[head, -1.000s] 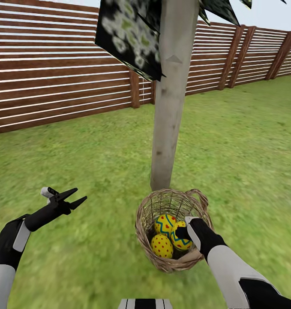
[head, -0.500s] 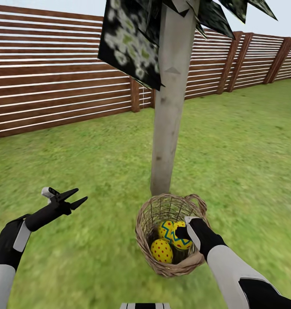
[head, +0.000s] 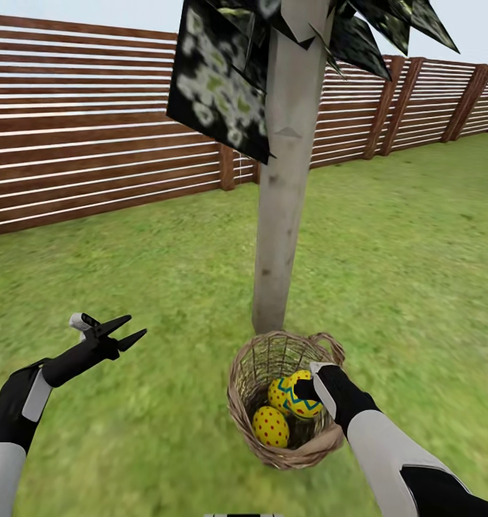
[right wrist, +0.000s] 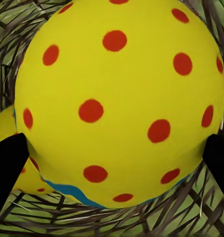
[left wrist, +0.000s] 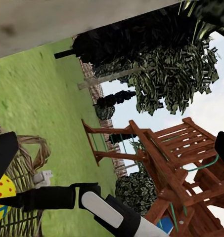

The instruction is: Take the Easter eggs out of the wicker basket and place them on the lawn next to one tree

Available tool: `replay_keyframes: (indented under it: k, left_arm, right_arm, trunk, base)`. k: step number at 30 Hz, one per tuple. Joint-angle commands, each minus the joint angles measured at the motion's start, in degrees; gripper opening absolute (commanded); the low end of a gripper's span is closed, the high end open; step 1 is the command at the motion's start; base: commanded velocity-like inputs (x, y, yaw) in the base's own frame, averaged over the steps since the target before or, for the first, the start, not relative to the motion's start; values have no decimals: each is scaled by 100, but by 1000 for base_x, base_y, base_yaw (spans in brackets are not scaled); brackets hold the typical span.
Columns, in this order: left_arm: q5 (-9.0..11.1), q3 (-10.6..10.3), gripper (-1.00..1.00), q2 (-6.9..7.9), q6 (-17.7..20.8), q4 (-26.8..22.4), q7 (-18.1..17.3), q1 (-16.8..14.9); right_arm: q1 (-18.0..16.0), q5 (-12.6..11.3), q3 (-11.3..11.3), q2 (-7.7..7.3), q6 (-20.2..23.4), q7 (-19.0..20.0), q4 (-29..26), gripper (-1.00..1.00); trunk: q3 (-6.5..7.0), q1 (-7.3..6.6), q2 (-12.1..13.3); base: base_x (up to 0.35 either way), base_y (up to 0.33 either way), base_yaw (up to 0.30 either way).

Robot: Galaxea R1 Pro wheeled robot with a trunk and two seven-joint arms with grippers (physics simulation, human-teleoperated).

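Note:
The wicker basket [head: 246, 373] stands on the lawn [head: 150, 258] at the foot of the tree [head: 278, 222]. Three Easter eggs show in it. My right gripper [head: 307, 388] reaches in from the right and is shut on the upper egg [head: 300, 403], which sits a little above the other two. One egg [head: 271, 426] lies at the basket's bottom and another egg [head: 277, 391] is half hidden behind the held one. In the right wrist view the held egg [right wrist: 116, 98] sits between both fingertips [right wrist: 8, 170]. My left gripper [head: 132, 329] hovers open over the grass, well left of the basket.
A brown slat fence [head: 93, 136] runs behind the tree, and dark blossom-flecked foliage [head: 218, 82] hangs overhead. The left wrist view shows a red-brown playset [left wrist: 176, 163], dark bushes [left wrist: 136, 187] and the basket's rim [left wrist: 30, 158]. Open grass lies all around the trunk.
The view has risen, so basket and tree foot sit lower in the picture. The gripped egg stayed with my right gripper and rose relative to the other two eggs. The left arm kept its pose.

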Motion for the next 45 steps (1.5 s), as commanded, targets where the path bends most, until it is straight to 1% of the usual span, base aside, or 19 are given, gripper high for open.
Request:
replay_keyframes:
  k: [1,4,6,7,9,10,13,20,25,33,38,39,41,42,44,45]
  left_arm:
    - [1,-5,100,1,65,-1,-11,-2]
    - [4,-1,100,13,80,-1,-14,-2]
    - [26,25,100,10,61,0,-86,-2]
    - [29,36,100,10,51,0,-211,-2]
    - [30,38,100,17,36,33,-635,-2]
    - [24,39,100,18,34,63,-676,-2]
    - [23,36,100,11,27,66,-686,-2]
    - [-18,-9,100,-6,35,12,-606,-2]
    - [-21,-9,100,1,35,11,-605,-2]
    - [-21,-3,100,1,40,14,-605,-2]
    - [-21,-3,100,1,41,17,-605,-2]
    - [-21,-4,100,1,42,18,-605,-2]
    - [-21,-1,100,1,44,24,-605,-2]
    - [-21,0,100,1,44,26,-605,-2]
    - [-21,0,100,1,43,27,-605,-2]
    - [-21,0,100,1,43,32,-605,-2]
  right_arm:
    - [-1,15,-40,7,26,-11,-9,-100]
    - [-1,15,-40,7,26,-11,-9,-100]
    - [-1,15,-40,12,26,-11,-9,-100]
    - [-1,15,-40,15,26,-11,-9,-100]
    - [-1,15,-40,16,26,-12,-9,-100]
    - [-1,15,-40,16,26,-13,-9,-100]
    - [-1,15,-40,16,26,-11,-9,-100]
    - [-1,7,-41,16,29,-11,-9,-100]
    - [-1,7,-42,16,34,-11,-9,-100]
    - [-1,15,-40,16,29,-6,-29,-100]
    - [-1,-1,-34,8,71,23,-335,-100]
    - [-1,-8,-38,4,91,94,-382,-100]
    - [-1,-11,-33,-22,119,662,-402,-100]
    - [-1,-8,-27,-26,253,921,-407,-100]
    - [-1,-7,-29,-16,696,1155,-510,-100]
    - [-1,-9,-33,-10,785,1261,-658,-100]
  trunk:
    - [14,-23,40]
    - [68,-89,160]
    - [104,-133,240]
    - [122,-155,280]
    - [157,-199,361]
    - [157,-199,361]
    - [157,-199,361]
    - [283,-353,641]
    - [373,-463,842]
    - [516,-638,1163]
    - [606,-748,1363]
    - [624,-770,1403]
    - [660,-814,1484]
    - [678,-836,1524]
    - [714,-880,1604]
    - [732,-902,1644]
  base:
    - [0,0,0]
    - [0,0,0]
    - [0,57,0]
    - [0,209,0]
    - [26,286,0]
    - [15,58,0]
    - [4,13,0]
    - [-1,0,0]
    - [-276,0,0]
    - [-38,0,0]
    - [-1,0,0]
    - [0,0,0]
    - [0,0,0]
    - [0,0,0]
    - [0,0,0]
    - [0,0,0]
